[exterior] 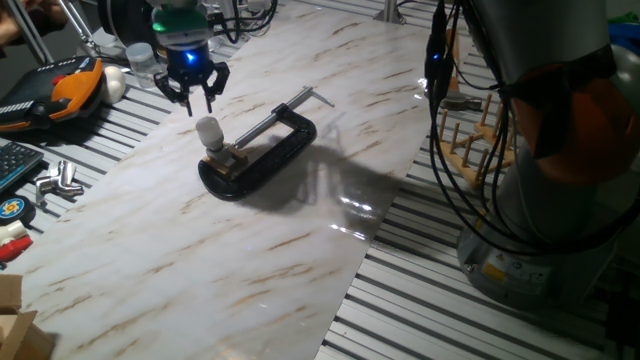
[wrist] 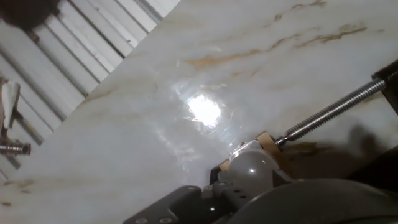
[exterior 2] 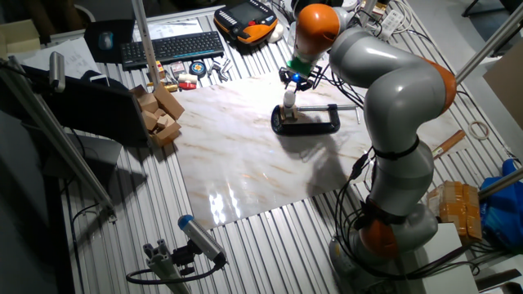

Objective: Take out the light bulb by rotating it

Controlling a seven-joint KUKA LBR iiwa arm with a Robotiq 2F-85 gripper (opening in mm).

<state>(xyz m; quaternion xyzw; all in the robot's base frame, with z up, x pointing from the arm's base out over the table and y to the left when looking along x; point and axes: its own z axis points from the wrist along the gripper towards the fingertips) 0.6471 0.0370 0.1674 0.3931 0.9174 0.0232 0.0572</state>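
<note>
The light bulb (exterior: 208,130), small, white and round, stands upright in a tan wooden socket block (exterior: 230,160) held by a black C-clamp (exterior: 265,150) on the marble board. My gripper (exterior: 193,100) hangs just above and slightly behind the bulb, open and empty, not touching it. In the other fixed view the gripper (exterior 2: 296,78) is over the bulb (exterior 2: 289,100) and the clamp (exterior 2: 309,122). The hand view shows the bulb (wrist: 252,169) at the bottom, with the clamp's threaded screw (wrist: 336,109) to its right. My fingertips do not show clearly there.
An orange and black device (exterior: 70,90) and a white egg-shaped object (exterior: 115,82) lie at the back left. Metal parts (exterior: 55,182) sit on the slatted table. A wooden peg rack (exterior: 480,135) and cables stand at the right. Wooden blocks (exterior 2: 159,114) lie beside the board.
</note>
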